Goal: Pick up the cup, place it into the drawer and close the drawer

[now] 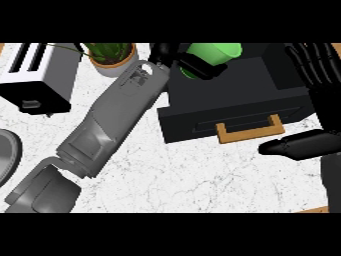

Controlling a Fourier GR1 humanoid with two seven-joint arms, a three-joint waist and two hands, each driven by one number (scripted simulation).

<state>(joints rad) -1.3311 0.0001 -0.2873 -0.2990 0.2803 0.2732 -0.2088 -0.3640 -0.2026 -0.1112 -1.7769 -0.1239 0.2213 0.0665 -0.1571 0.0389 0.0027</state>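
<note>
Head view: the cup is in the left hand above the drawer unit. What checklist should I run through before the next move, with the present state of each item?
1. Green cup held by the left hand: ok, the fingers curl round it.
2. Cup over the drawer unit: ok, it shows above the unit's far part.
3. Drawer open enough to take the cup: ok, it is pulled out and its empty inside shows.
4. Right hand off the wooden handle: ok, it is open at the view's right.
5. Left forearm clear of the potted plant: cannot tell, they meet in this view.
</note>
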